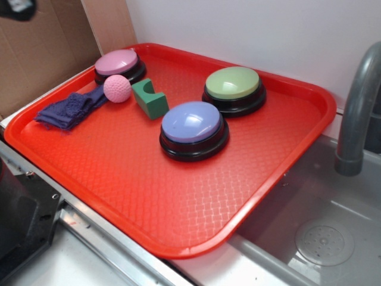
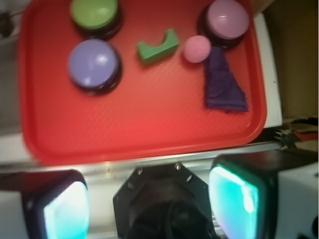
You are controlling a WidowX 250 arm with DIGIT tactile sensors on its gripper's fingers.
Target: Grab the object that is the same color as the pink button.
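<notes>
1. Gripper [image 2: 149, 199] is wide open, nothing between its fingers [image 2: 67, 209], sitting off the tray's [image 1: 119, 226] near edge.
2. Pink ball [image 1: 117, 88] sits far left on the tray, just in front of the pink button [image 1: 119, 64], touching the purple cloth [image 1: 68, 109].
3. Green block [image 1: 150, 98] is right of the ball, then the blue button [image 1: 193, 128] and green button [image 1: 234, 88].

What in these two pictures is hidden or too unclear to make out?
- Gripper: wrist view shows only blurred fingers at the bottom edge; in the exterior view only a dark bit of it shows at the top left corner.
- Purple cloth: its far end runs behind the pink ball.
- Pink button: the ball covers part of its base.
</notes>
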